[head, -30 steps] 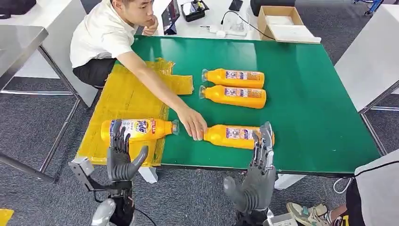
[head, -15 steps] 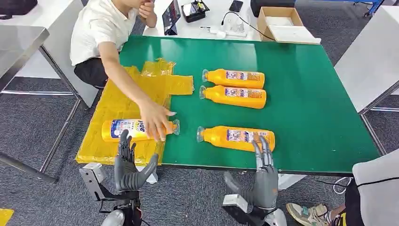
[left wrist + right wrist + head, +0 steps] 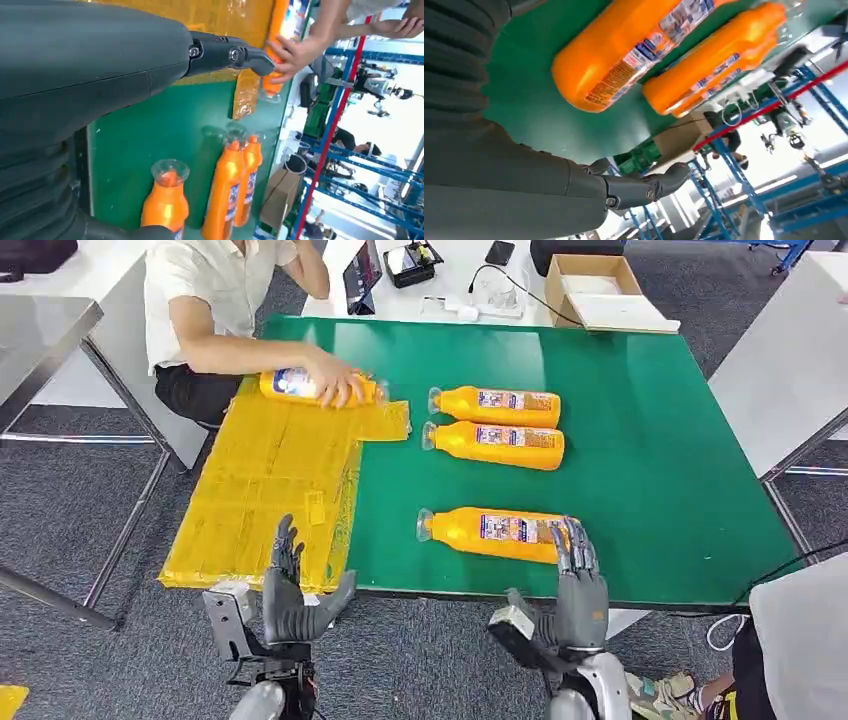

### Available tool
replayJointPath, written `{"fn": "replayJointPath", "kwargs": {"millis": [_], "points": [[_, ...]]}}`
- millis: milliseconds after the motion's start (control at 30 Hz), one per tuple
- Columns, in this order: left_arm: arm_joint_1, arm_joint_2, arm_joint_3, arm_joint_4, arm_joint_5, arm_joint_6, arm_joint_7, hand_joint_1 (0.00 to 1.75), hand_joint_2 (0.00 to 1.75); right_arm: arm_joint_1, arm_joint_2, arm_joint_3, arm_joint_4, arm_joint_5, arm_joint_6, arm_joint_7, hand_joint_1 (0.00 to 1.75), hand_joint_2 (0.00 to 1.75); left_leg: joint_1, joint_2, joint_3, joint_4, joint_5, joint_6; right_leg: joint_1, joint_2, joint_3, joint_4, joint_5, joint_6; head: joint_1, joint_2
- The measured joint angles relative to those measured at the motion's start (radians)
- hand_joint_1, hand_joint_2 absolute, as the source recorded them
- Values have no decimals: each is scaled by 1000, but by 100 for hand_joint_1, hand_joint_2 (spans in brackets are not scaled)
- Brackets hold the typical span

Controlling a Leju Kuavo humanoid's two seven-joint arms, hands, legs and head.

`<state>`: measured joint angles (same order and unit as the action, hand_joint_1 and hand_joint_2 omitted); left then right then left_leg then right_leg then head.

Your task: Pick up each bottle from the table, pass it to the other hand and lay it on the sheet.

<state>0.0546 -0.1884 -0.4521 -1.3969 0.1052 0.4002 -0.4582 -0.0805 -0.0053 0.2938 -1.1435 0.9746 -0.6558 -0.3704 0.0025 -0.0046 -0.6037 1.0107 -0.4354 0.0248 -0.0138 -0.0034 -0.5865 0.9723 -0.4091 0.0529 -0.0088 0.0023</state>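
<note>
both hands, left hand and right hand, hang spread and empty above the near table edge. a person's hand has slid the delivered bottle up the yellow sheet; the nearest bottle seems next.

Four orange bottles are in view: three lie on the green table to the right of the yellow sheet, namely a touching pair and a single one nearer the robot. The fourth bottle lies at the sheet's far edge under a person's hand. There is one sheet, though it may be several taped pieces.
</note>
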Motion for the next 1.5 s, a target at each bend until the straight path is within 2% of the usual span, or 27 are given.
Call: {"fn": "replayJointPath", "kwargs": {"millis": [167,267,400,567,800,933,1267,1367,1433,1500], "points": [[-17,2,-18,13,-106,63,-61,0,175,-112,11,53,137,-10,0,-13,0,175,0,-1,0,0,1,0,0,0,1,0,1,1,0,0],[2,11,-29,3,-135,60,-57,0,175,-143,37,84,184,19,0,30,0,175,0,0,0,0,1,0,0,0,0,1,0,1,-1,0],[22,21,-29,-4,-160,38,-6,0,175,-167,52,102,228,12,32,99,0,175,1,-2,-2,0,1,0,1,0,-1,1,0,0,0,0],[17,21,-34,0,-196,33,39,0,175,-189,44,100,284,-5,94,127,0,175,0,-2,-2,0,1,0,0,0,-2,0,0,1,0,0],[-17,15,-55,32,-206,22,44,0,175,-207,24,90,347,-7,97,129,0,175,-1,-3,-1,1,1,0,-1,0,-2,0,0,1,-1,0],[-69,-11,-72,94,-207,12,43,0,175,-237,-3,82,394,23,73,144,0,175,-1,-4,-2,1,1,0,0,-1,-1,0,0,1,-1,0],[-80,-16,-76,106,-201,11,43,0,175,-247,-10,81,408,39,68,153,0,175,-1,-3,-2,1,1,0,0,-1,0,0,0,1,0,0],[-93,-23,-83,128,-187,11,44,0,175,-275,-23,81,445,85,65,189,0,175,-1,-3,-2,1,1,0,-1,0,0,0,0,1,0,0],[-95,-22,-87,136,-180,4,70,0,175,-342,-36,85,496,210,95,326,0,175,-1,-3,-2,1,1,0,0,0,-1,1,0,1,0,0],[-92,-21,-87,128,-181,-8,84,0,175,-361,-39,91,500,255,105,369,0,175,-1,-3,-2,1,1,0,0,0,-1,1,0,1,0,0]]}}
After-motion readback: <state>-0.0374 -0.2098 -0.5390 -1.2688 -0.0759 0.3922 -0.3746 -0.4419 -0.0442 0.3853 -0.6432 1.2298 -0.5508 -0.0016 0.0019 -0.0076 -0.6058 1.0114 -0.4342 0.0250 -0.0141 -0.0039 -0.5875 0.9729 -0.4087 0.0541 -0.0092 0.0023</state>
